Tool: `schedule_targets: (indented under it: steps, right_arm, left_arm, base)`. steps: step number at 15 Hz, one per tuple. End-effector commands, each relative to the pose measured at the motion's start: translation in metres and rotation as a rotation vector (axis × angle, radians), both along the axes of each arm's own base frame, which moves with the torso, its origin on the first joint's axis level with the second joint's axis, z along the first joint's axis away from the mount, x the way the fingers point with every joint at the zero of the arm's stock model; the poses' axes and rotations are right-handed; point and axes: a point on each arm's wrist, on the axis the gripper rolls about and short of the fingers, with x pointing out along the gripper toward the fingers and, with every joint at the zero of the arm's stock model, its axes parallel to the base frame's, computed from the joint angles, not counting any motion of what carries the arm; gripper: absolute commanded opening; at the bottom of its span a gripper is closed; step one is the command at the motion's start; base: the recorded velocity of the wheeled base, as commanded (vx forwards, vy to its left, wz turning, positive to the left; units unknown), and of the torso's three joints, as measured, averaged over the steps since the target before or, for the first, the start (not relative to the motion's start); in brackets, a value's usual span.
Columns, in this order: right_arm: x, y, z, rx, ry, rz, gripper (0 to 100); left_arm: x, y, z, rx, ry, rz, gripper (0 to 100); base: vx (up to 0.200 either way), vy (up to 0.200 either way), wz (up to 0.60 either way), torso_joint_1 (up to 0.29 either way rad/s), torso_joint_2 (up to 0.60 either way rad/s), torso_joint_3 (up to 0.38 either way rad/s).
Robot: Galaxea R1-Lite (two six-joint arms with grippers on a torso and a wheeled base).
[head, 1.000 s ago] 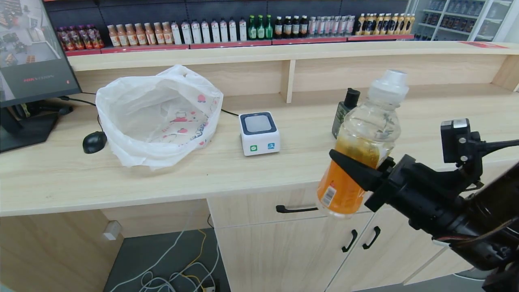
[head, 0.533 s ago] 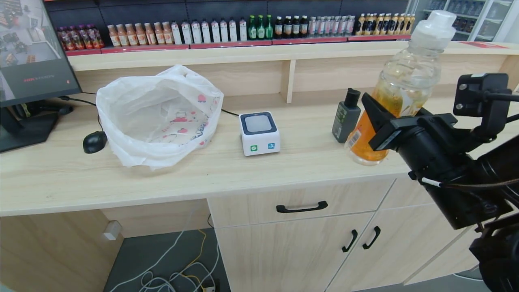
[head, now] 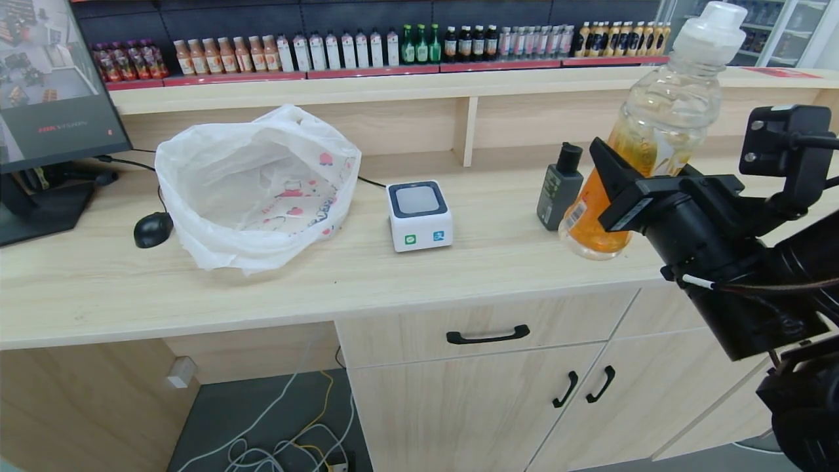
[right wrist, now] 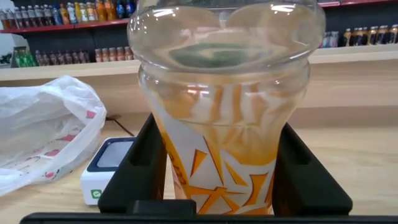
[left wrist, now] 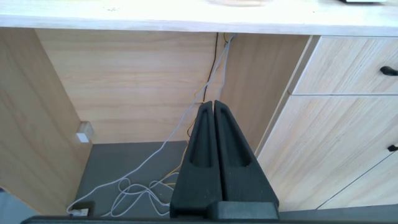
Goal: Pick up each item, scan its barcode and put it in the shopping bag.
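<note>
In the head view my right claw (head: 632,172) covers the waist of the orange drink bottle (head: 662,111), and its far finger sits behind the bottle. From the right wrist, the bottle's cap and base run off the frame, and a claw finger hides one side of the scanner (right wrist: 102,168). I can't see the bottom of the shopping bag (head: 255,190) past its near wall. The monitor (head: 52,78) is cropped at the frame's edge. The shelf bottles (head: 419,42) are too small for me to say what they hold.
</note>
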Motion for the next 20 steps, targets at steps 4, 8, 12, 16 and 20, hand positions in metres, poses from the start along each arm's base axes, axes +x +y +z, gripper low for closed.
schedule_targets:
  steps: [4, 8, 12, 16, 20]
  right_arm:
    - [0.003, 0.003, -0.003, -0.002, 0.01, 0.007, 0]
    - [0.01, 0.01, 0.0, 0.023, -0.004, 0.026, 0]
    - [0.011, 0.012, 0.003, 0.027, -0.014, 0.031, 0]
    - [0.012, 0.012, 0.007, 0.037, -0.029, 0.028, 0]
    - [0.015, 0.014, 0.01, 0.044, -0.04, 0.032, 0]
  left_arm:
    - [0.0, 0.0, 0.0, 0.003, 0.001, 0.0, 0]
    - [0.0, 0.0, 0.0, 0.003, 0.001, 0.0, 0]
    - [0.0, 0.0, 0.0, 0.0, 0.0, 0.0, 0]
    - [0.0, 0.0, 0.0, 0.0, 0.0, 0.0, 0]
    - [0.0, 0.0, 0.0, 0.0, 0.0, -0.002, 0]
  base:
    - [0.0, 0.1, 0.0, -0.002, 0.0, 0.001]
    - [0.0, 0.2, 0.0, 0.008, 0.0, 0.002]
    - [0.0, 0.2, 0.0, 0.002, 0.0, 0.004]
    - [0.0, 0.2, 0.0, 0.004, 0.0, 0.006]
    - [0.0, 0.05, 0.0, 0.001, 0.0, 0.001]
